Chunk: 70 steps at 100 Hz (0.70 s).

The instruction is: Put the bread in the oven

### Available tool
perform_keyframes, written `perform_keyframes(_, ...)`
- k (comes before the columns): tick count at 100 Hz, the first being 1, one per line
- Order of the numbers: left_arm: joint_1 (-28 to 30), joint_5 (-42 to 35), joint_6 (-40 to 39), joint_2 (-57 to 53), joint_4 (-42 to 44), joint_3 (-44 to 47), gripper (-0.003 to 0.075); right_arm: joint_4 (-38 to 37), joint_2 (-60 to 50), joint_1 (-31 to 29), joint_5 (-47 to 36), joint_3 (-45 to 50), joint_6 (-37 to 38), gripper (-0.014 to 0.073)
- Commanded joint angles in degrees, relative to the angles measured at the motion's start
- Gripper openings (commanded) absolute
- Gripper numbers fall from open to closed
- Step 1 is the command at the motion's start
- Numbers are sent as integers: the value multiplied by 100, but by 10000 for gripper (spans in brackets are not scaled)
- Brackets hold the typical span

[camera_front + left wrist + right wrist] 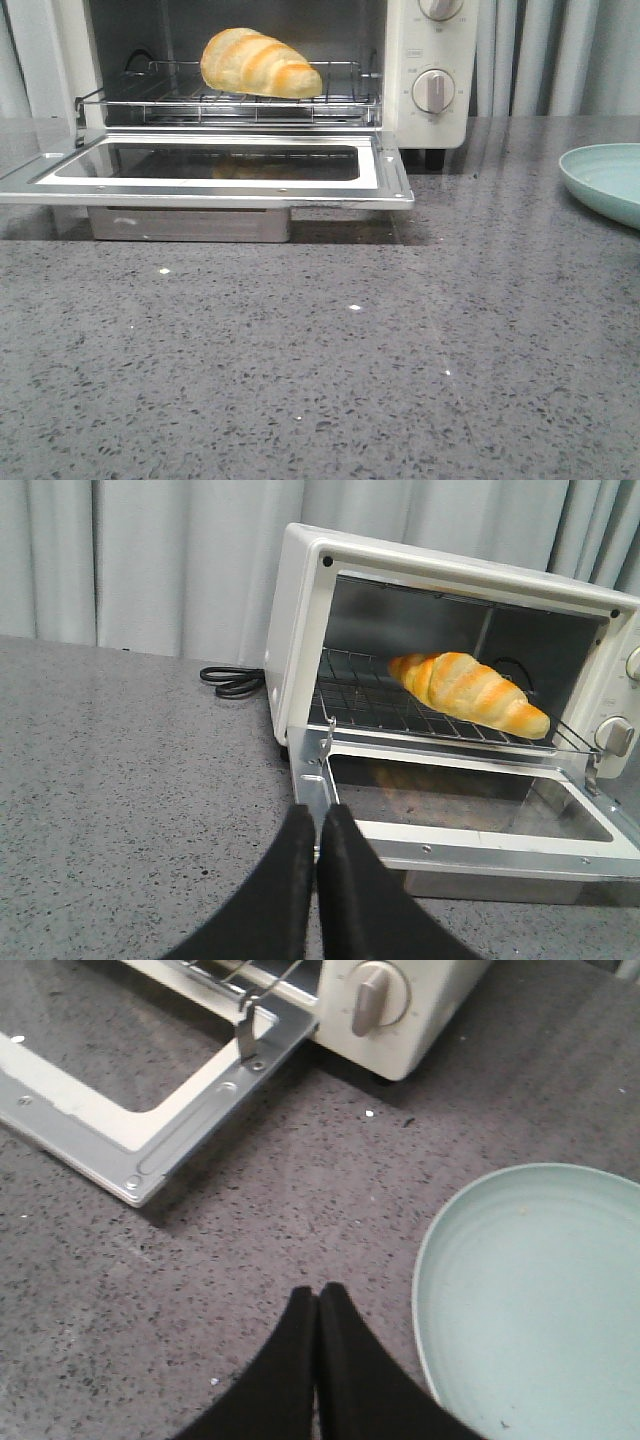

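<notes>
Bread (259,63) sits on oven (432,60) rack, door down; your left gripper (316,825) and right gripper (317,1305) clenched, empty, clear of door for closing.

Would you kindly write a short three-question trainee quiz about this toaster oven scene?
1. True or false: the golden-brown croissant-like bread lies on the wire rack inside the cream-white toaster oven.
2. The oven's glass-windowed door is: A) shut, B) folded down open, C) missing.
3. Fill in: the pale green plate holds ____.

Key: 1 true; 2 B; 3 nothing. Both the left gripper and the right gripper are shut and empty.
</notes>
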Motion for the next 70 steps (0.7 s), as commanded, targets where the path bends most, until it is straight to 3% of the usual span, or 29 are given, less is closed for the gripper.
perform_keyframes(1,29,-415,10,-154,-104,-132,-21,88,-482,-308,-660,147,-60,-67)
perform_keyframes(35,29,-415,10,-154,-104,-132,-21,560,-2322,-1564,-1599,1632,-60,-67)
perform_keyframes(70,29,-415,10,-154,-104,-132,-21,654,-3445,-2151,-1901,2618,-50,-67)
